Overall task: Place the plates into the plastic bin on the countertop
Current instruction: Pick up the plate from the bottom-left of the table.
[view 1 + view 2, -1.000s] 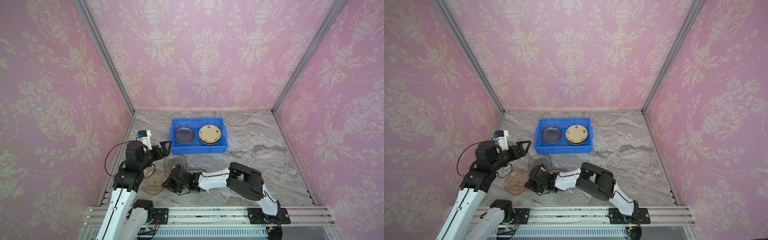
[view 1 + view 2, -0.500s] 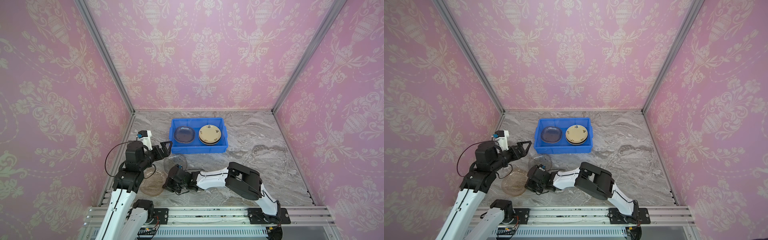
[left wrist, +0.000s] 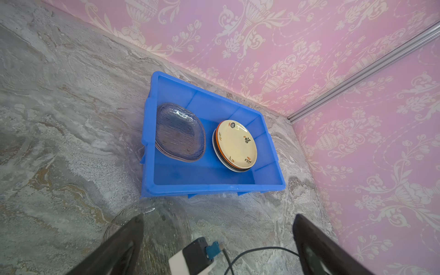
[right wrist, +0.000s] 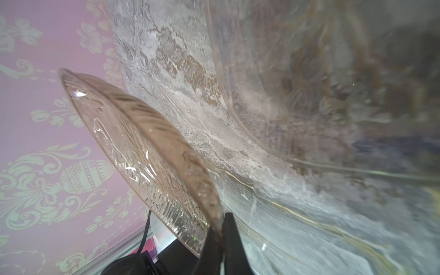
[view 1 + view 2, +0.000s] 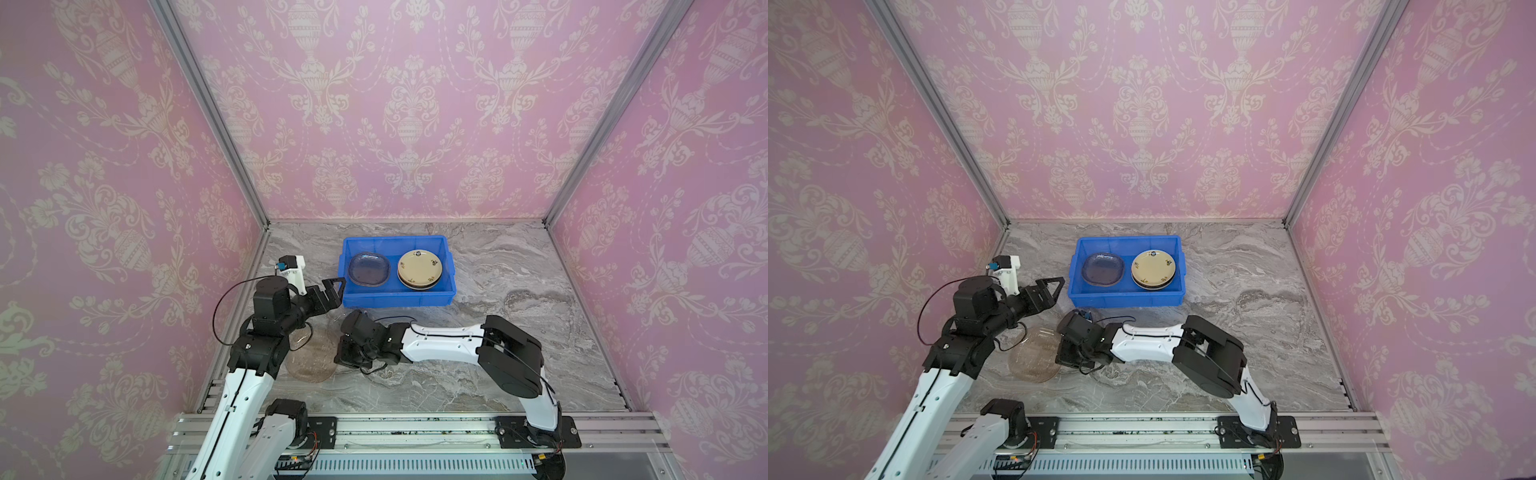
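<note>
The blue plastic bin (image 5: 399, 296) (image 5: 1125, 300) stands at the back of the countertop (image 5: 519, 332). Inside it lie a clear bluish glass plate (image 5: 369, 269) (image 3: 179, 132) and a stack topped by a cream plate (image 5: 419, 269) (image 3: 237, 142). My right gripper (image 5: 341, 353) (image 4: 222, 228) is shut on the rim of an amber glass plate (image 5: 309, 359) (image 5: 1034, 357) (image 4: 147, 152), which is tilted off the slab. A clear glass plate (image 3: 147, 228) (image 4: 309, 95) lies beside it. My left gripper (image 5: 332, 291) (image 3: 217, 238) hangs open and empty above these plates, short of the bin.
Pink patterned walls with aluminium rails (image 5: 232, 145) close in the back and both sides. The left arm's black cable (image 5: 220, 316) loops out toward the left wall. The right arm's elbow (image 5: 511, 357) lies low across the front of the slab.
My right jaws have closed on the amber plate's rim and risen slightly. The left arm has barely moved and stays open.
</note>
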